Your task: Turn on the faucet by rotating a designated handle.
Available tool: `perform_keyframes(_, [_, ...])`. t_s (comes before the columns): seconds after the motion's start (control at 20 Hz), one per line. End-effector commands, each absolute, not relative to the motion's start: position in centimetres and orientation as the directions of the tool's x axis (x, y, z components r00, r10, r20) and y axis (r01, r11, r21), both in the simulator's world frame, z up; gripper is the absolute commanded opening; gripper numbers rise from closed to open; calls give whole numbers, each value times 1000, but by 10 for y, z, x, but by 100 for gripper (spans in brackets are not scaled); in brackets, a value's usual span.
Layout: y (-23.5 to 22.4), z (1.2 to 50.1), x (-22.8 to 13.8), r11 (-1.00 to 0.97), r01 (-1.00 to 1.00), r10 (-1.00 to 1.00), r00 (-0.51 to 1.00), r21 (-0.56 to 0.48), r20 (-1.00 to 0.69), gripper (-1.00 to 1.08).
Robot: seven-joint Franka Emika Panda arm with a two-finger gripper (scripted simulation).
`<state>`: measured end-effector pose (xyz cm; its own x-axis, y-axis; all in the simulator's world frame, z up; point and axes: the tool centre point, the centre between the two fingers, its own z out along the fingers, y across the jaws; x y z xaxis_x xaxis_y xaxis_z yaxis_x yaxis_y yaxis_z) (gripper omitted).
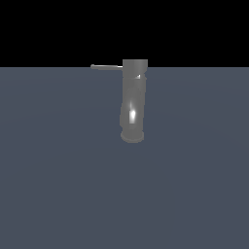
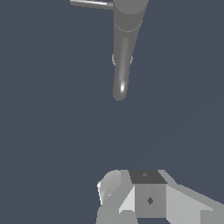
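Flat slate-blue floor (image 1: 58, 194), black backdrop. Gripper (image 2: 131, 197) partly in wrist view, finger spread cannot be told, holding nothing, well apart from faucet (image 1: 133, 102). Handle (image 1: 106, 66) juts toward exterior view's left. Risk: approach strikes tube, missing thin rod.

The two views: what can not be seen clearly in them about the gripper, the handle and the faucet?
- Gripper: absent from the exterior view; in the wrist view the picture edge cuts it off, so whether the jaws are open or shut cannot be told.
- Handle: in the wrist view the edge cuts off part of it.
- Faucet: in the exterior view it appears too small for its fine detail to be clear.
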<state>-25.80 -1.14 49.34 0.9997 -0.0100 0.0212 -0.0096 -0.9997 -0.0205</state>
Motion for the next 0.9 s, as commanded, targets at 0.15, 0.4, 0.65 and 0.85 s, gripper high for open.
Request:
perform_keyframes(0.15, [-14,495,-256,-1000,-21,-21,999,-18,27,-100])
perform_keyframes(0.4, [-25,502,-250,-998,-59,-59,997,-6,51,-100])
perform_keyframes(0.65, [-26,503,-250,-998,-60,-60,997,-5,52,-100])
perform_keyframes(0.85, [-25,502,-246,-997,-76,-77,996,-14,50,-100])
